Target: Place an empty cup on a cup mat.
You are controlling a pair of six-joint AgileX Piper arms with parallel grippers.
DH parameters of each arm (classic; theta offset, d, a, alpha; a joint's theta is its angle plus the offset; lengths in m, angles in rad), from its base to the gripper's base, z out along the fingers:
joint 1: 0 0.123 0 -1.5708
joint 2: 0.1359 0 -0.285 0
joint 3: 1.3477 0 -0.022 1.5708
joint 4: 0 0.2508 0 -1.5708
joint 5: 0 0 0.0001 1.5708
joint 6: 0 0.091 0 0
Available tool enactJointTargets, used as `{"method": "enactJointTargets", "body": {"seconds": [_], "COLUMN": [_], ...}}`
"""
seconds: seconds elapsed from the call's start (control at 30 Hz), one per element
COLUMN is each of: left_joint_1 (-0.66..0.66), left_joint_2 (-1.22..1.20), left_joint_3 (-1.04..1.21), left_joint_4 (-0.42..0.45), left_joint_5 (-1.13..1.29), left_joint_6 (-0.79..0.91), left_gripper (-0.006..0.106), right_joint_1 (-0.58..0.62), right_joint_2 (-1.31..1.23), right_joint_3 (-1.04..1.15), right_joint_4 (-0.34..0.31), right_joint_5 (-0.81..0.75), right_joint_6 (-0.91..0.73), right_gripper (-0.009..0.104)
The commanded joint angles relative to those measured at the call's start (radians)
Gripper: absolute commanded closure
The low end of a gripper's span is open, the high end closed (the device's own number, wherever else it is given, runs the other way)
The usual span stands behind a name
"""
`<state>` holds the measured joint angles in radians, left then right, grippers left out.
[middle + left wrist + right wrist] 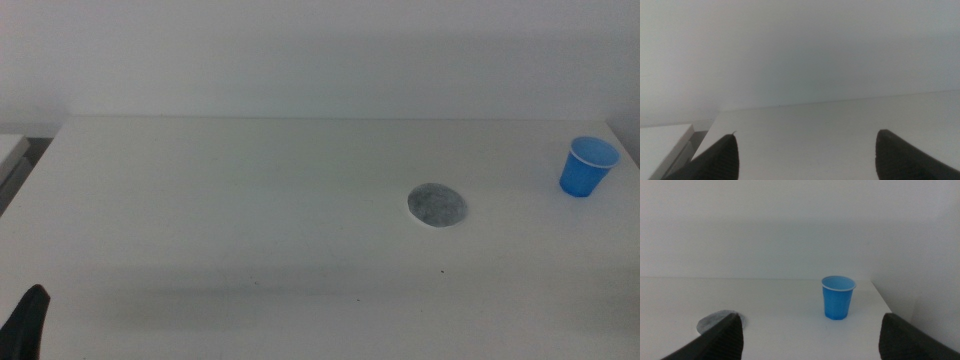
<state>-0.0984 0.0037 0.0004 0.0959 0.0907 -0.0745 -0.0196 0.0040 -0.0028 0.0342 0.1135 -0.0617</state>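
A small bright blue cup stands upright on the white table near its right edge. The grey speckled cup mat lies flat to the cup's left, apart from it. In the right wrist view the cup stands ahead, between my wide-open jaws, and the mat shows partly behind one jaw. My right gripper is open and empty, out of the middle view. My left gripper is open and empty at the table's front left corner, where one finger shows.
The table's right edge runs close beside the cup. A pale surface stands beyond the table's left edge. A white wall rises behind the table.
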Motion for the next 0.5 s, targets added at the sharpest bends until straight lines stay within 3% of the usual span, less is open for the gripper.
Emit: {"method": "enactJointTargets", "body": {"seconds": [0.0, 0.17, 0.3, 0.47], "left_joint_1": [-0.001, -0.001, -0.001, -0.001], "left_joint_2": [-0.004, -0.004, -0.004, -0.004], "left_joint_3": [0.0, 0.0, 0.0, 0.0], "left_joint_4": [-0.007, -0.007, -0.007, -0.007], "left_joint_5": [-0.005, -0.005, -0.005, -0.005], "left_joint_6": [-0.003, -0.003, -0.003, -0.003], "left_gripper": [0.007, 0.007, 0.007, 0.007], "right_joint_1": [-0.006, -0.006, -0.006, -0.006], "right_joint_2": [-0.004, 0.049, 0.25, 0.572], "right_joint_3": [0.003, -0.063, -0.231, -0.594], "right_joint_4": [-0.004, 0.004, 0.022, 0.03], "right_joint_5": [-0.009, -0.006, 0.03, 0.347], "right_joint_6": [0.007, 0.068, 0.112, 0.156], "right_gripper": [0.002, 0.002, 0.002, 0.002]}}
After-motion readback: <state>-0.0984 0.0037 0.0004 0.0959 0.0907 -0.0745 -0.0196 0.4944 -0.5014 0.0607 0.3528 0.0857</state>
